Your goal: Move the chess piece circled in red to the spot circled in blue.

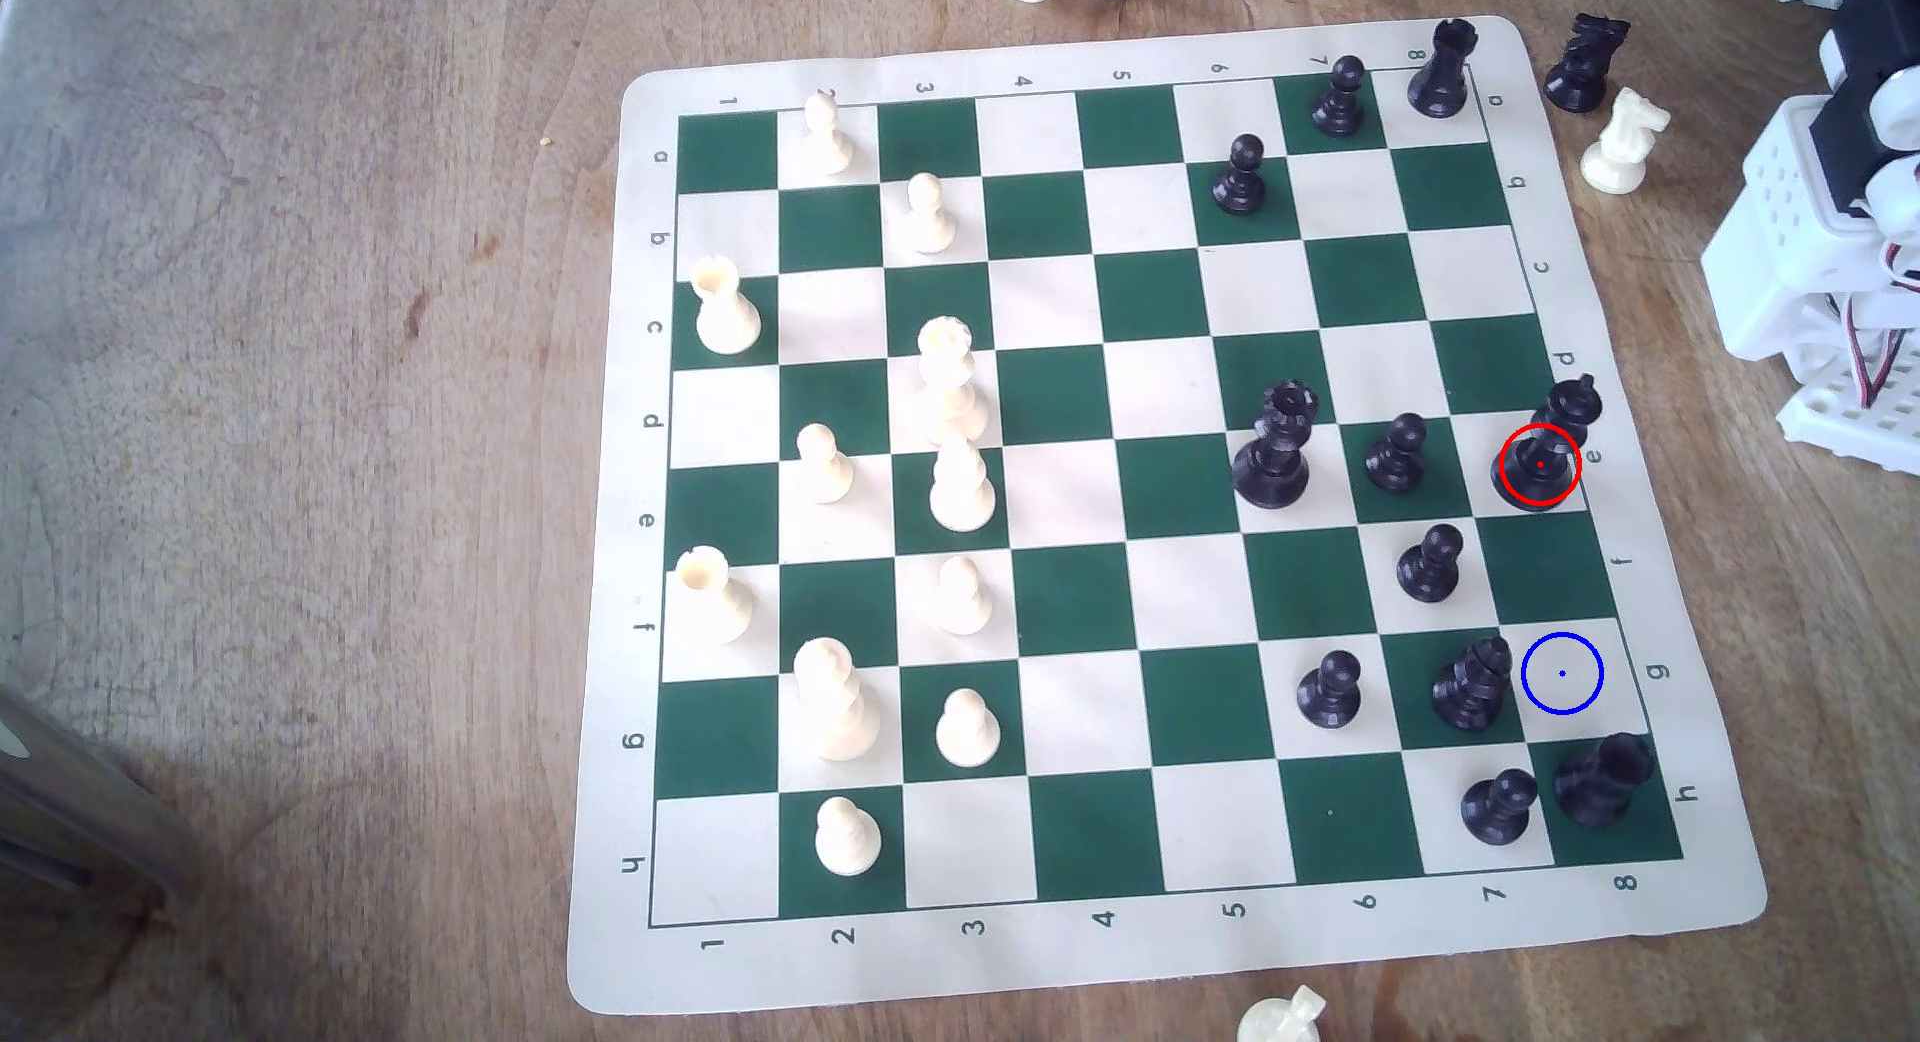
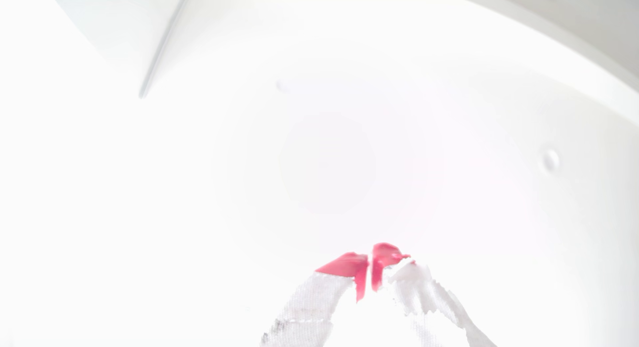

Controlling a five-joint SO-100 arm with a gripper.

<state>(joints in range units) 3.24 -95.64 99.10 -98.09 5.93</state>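
Exterior view: king (image 1: 1541, 468) untouched in red ring, near board's (image 1: 1049, 66) right edge.
Spot (image 1: 1562, 673): bare.
Jaws (image 2: 370, 271): clenched, empty.
Left: everything.

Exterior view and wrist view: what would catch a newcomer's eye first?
In the exterior view, the red ring on the black king near the chessboard's right edge, and the blue ring on an empty cream square two squares nearer the camera. In the washed-out white wrist view, the gripper stands out, its red-tipped fingers nearly touching, nothing between them.
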